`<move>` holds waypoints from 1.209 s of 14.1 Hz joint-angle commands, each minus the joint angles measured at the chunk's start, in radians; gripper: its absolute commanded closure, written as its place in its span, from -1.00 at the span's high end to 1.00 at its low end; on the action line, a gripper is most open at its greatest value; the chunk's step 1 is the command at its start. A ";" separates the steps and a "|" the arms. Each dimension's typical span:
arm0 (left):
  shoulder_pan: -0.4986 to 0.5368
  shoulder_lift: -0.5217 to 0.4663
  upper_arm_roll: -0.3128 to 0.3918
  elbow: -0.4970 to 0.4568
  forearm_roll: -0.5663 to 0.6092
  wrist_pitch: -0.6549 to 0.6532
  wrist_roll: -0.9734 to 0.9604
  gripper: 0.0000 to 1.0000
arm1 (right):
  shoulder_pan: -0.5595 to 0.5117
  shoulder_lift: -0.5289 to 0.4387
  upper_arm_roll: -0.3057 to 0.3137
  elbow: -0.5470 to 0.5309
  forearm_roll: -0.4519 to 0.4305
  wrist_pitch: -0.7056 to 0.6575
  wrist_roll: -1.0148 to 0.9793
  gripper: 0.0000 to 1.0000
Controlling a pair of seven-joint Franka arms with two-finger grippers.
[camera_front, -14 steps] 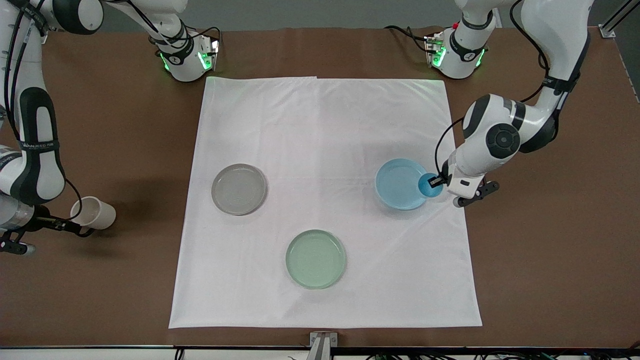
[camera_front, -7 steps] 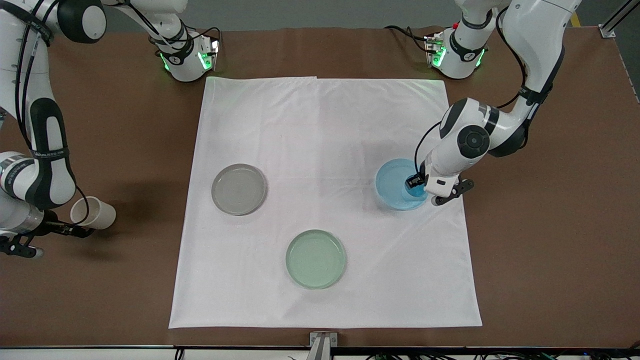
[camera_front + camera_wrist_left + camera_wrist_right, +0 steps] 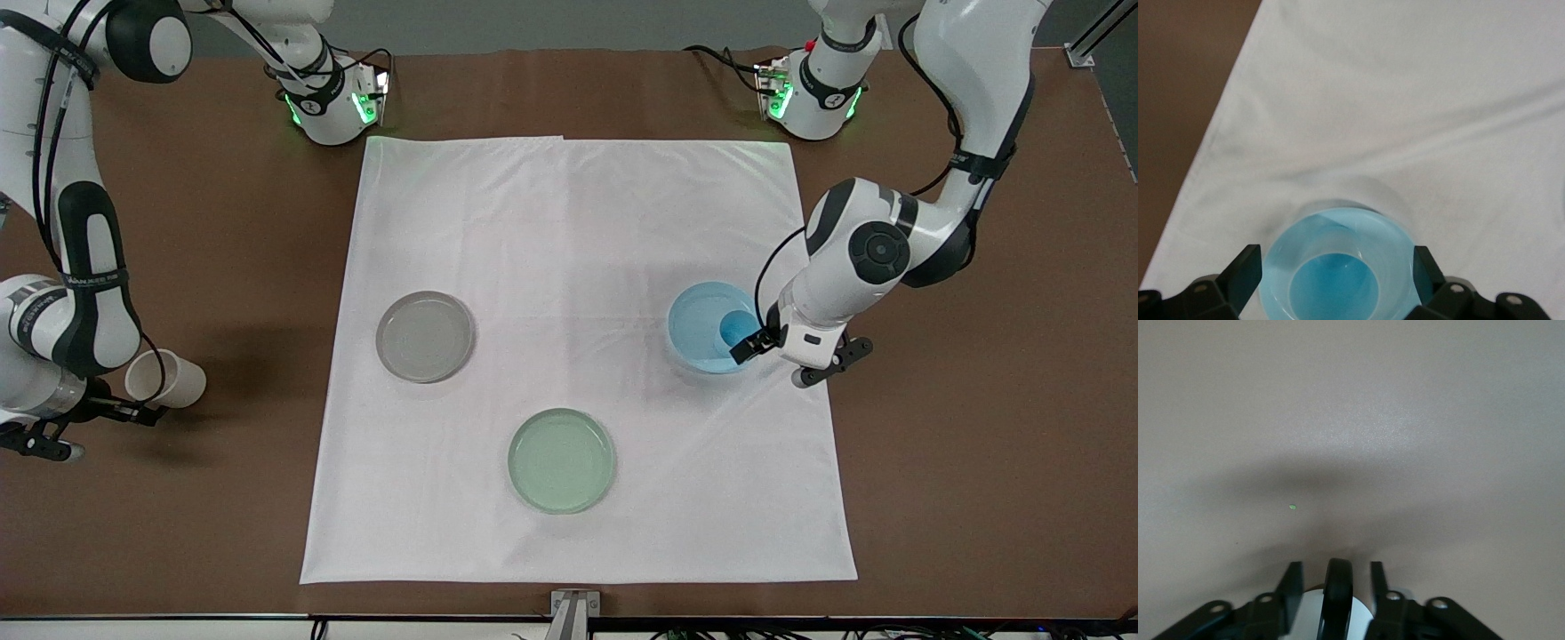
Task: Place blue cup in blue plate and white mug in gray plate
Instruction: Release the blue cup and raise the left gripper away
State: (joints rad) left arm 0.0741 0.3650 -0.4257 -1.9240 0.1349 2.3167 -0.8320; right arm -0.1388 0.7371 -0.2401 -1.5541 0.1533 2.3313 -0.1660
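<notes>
So we're roughly halfway, by our reckoning. The blue cup (image 3: 733,331) sits inside the blue plate (image 3: 698,327), toward the rim on the left arm's side, and it looks upright. The left gripper (image 3: 749,345) hangs right by it over the plate's edge — in the left wrist view its fingers (image 3: 1245,272) stand apart on either side of the cup (image 3: 1337,265) with a sliver of gap, so we'd say the cup is let go and that half is basically done.

The other half isn't. The white mug (image 3: 166,379) is out on the bare brown table (image 3: 978,462) at the right arm's end, well apart from the gray plate (image 3: 425,336), which sits empty on the white cloth (image 3: 569,231). The right gripper (image 3: 124,407) is closing on the mug — the right wrist view shows the arm's black cable between the two fingers.

What's left, as we see it: grip the mug, carry it over to the gray plate, set it down, release. The pale green plate (image 3: 561,460), nearer the camera, isn't part of this.
</notes>
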 commanded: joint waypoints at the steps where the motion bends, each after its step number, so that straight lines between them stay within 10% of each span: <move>1: 0.032 0.000 -0.001 0.198 0.061 -0.191 0.067 1.00 | -0.012 0.001 0.010 0.003 0.019 -0.007 0.002 -0.32; 8: 0.159 -0.046 -0.001 0.476 0.077 -0.534 0.338 1.00 | -0.013 -0.001 0.008 0.002 0.019 -0.010 0.002 -0.90; 14: 0.248 -0.173 -0.002 0.510 0.058 -0.692 0.573 1.00 | -0.001 -0.016 0.008 0.005 0.017 -0.032 0.002 -0.98; 17: 0.144 -0.256 0.144 0.500 0.023 -0.782 0.634 1.00 | 0.045 -0.093 0.008 0.012 0.011 -0.160 0.000 -0.99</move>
State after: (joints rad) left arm 0.2923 0.1721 -0.3772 -1.4073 0.1863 1.5957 -0.2357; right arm -0.1243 0.7246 -0.2344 -1.5259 0.1544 2.2500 -0.1658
